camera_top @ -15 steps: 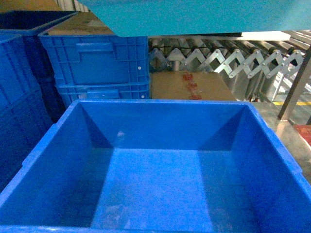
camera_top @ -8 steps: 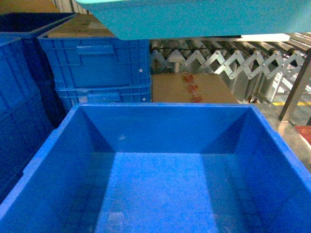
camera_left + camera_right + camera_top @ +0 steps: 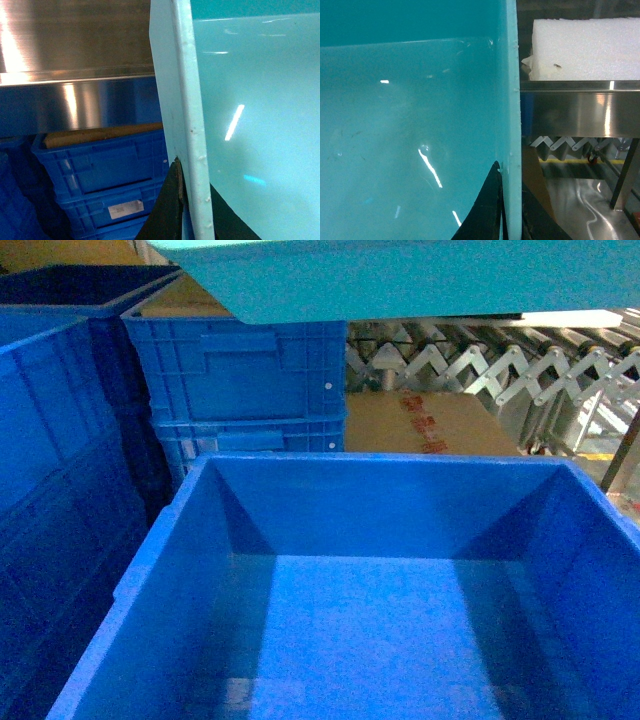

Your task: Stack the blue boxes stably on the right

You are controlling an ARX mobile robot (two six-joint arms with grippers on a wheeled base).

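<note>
Up top in the head view, your light turquoise smooth plastic tub hangs above the big royal-blue open crate; left claw and right claw each pinch an opposite rim, so it stays level for stacking

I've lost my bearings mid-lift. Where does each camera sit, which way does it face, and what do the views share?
Head: on the robot, slanting down into an open royal-blue crate; the turquoise tub crosses the top; no arm shows.
Left wrist: by the tub's left rim, looking along it; left gripper clamps the rim; stacked ribbed crates beyond.
Right wrist: by the tub's right rim; right gripper clamps it; white foam block behind.
Shared: the tub.
</note>
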